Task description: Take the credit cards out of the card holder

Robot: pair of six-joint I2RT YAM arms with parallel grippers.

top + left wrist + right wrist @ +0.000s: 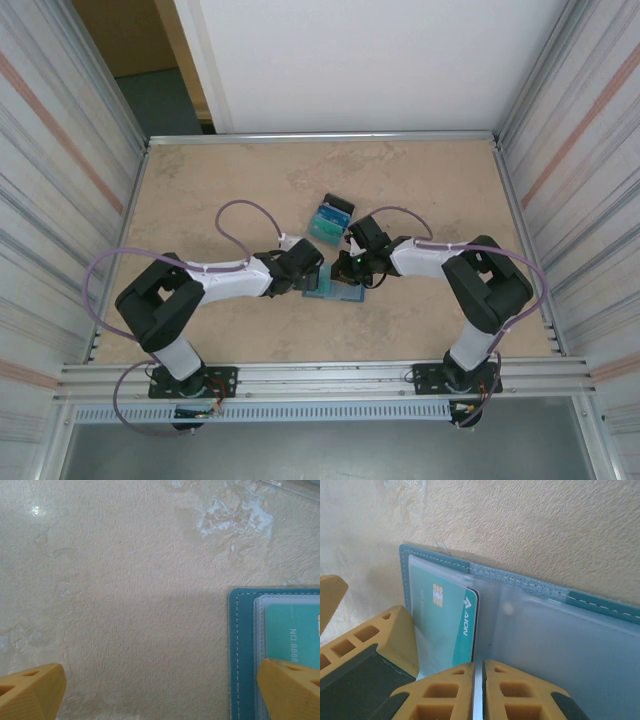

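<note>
Bare table lies open before the bases. Between the grippers, the card holder lies spread flat, long axis left-right. The left gripper gapes over its left edge, and the right gripper is pinched together above its clear pocket, beside a teal credit card lying crosswise

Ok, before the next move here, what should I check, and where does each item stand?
1. card holder open flat on the table: ok.
2. teal card sits inside the holder, not yet out: ok.
3. left gripper, jaws wide, one finger over the card's half: ok.
4. right gripper, jaws shut over the holder's middle beside the card: ok.
5. Anything pinched between the right jaws: cannot tell.
</note>
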